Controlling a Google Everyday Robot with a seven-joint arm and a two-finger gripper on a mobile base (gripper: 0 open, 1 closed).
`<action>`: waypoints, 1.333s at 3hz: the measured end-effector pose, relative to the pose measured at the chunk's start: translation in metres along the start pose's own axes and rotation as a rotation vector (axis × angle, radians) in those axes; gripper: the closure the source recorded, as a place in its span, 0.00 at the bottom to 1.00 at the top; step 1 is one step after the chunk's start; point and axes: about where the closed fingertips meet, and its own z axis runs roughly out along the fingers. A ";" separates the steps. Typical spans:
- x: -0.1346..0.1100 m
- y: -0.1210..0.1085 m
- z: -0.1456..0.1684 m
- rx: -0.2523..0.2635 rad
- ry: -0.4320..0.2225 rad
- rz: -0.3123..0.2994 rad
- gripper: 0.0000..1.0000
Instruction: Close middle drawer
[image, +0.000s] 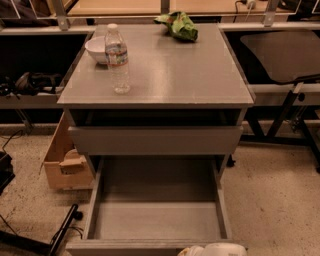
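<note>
Standing pulled far out beneath the counter (170, 75) — middle drawer (157, 220). Gripper (215, 249) shows just beside that drawer's front panel, toward its right end — open or closed, cannot tell.

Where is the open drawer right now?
The middle drawer is pulled out at the view's bottom centre, below the upper drawer front; the gripper is partly in view.
</note>
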 end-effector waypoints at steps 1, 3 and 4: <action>0.003 -0.005 -0.009 0.041 -0.019 0.015 1.00; -0.006 -0.013 0.010 0.051 -0.052 0.010 1.00; -0.015 -0.030 0.037 0.072 -0.081 -0.006 1.00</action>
